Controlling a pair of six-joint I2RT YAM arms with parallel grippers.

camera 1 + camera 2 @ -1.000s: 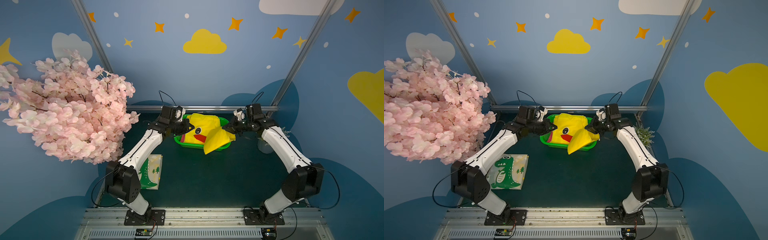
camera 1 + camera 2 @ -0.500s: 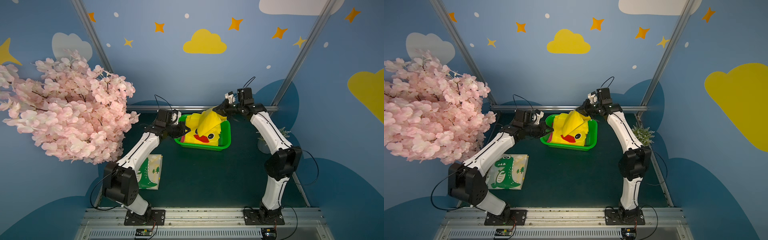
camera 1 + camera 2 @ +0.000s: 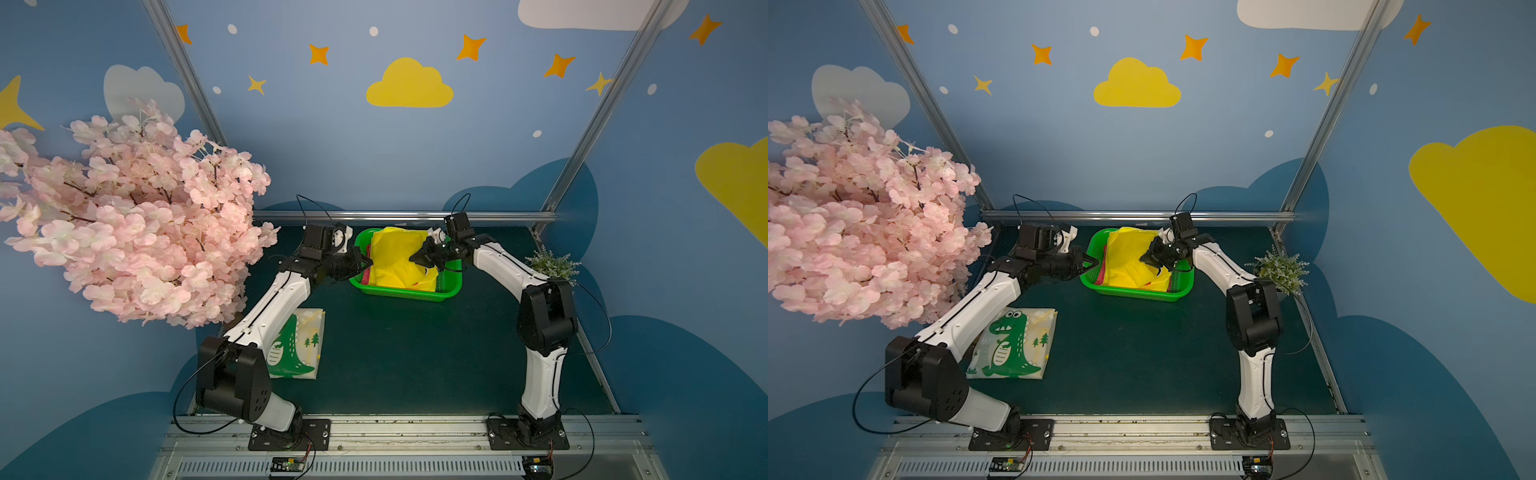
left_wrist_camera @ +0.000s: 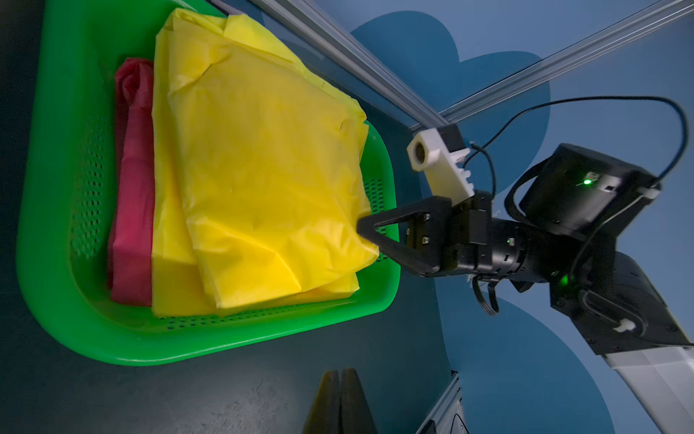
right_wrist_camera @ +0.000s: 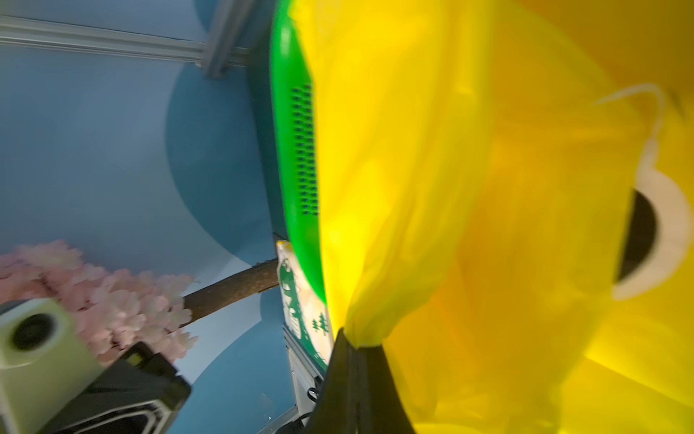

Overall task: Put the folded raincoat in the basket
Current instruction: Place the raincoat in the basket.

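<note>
As both top views show, basket [image 3: 405,293] [image 3: 1138,293] at surface [image 3: 415,353] far edge, yellow raincoat [image 3: 395,255] lying inside. Right pincer [image 3: 413,258] clamped on raincoat fold; left pincer [image 3: 368,262] together, empty, just beside basket rim. Left wrist: left pincer [image 4: 340,372] tips pressed together, off basket [image 4: 56,263]. Right wrist: right pincer [image 5: 353,347] pinching yellow film.
</note>
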